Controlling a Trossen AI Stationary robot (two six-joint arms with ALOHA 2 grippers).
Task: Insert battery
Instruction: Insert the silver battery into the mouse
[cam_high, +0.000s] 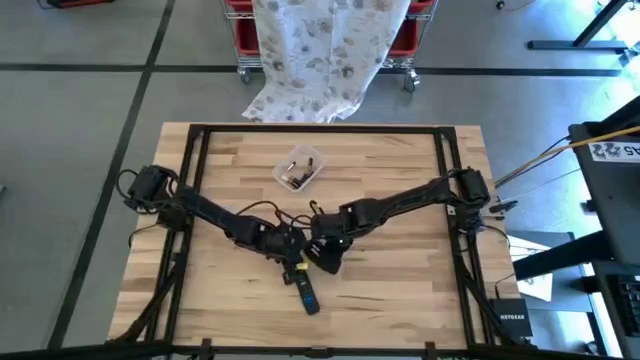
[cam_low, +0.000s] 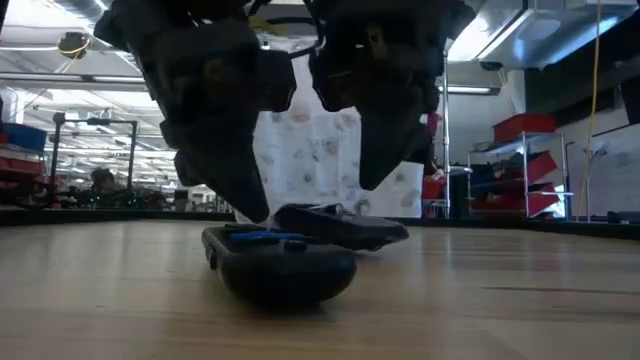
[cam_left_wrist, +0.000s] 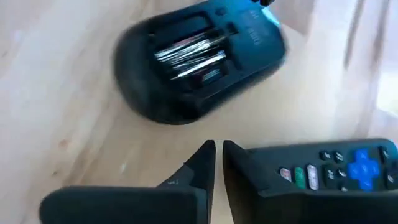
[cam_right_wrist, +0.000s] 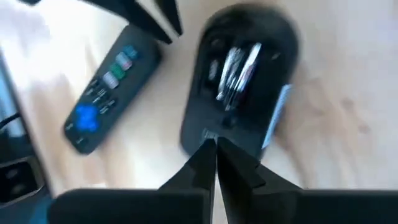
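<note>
Remote (cam_low: 280, 262) before upturned mouse (cam_low: 345, 228), both claws above.

Two grippers are seen over the table (cam_high: 400, 290): the left gripper (cam_high: 292, 245) and the right gripper (cam_high: 320, 248). One computer mouse (cam_left_wrist: 193, 59), one remote control (cam_right_wrist: 106, 90) and one clear plastic container (cam_high: 298, 168) are counted.

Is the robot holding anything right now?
No. Both end effectors, left and right, are shut on nothing above the mouse and remote.
</note>
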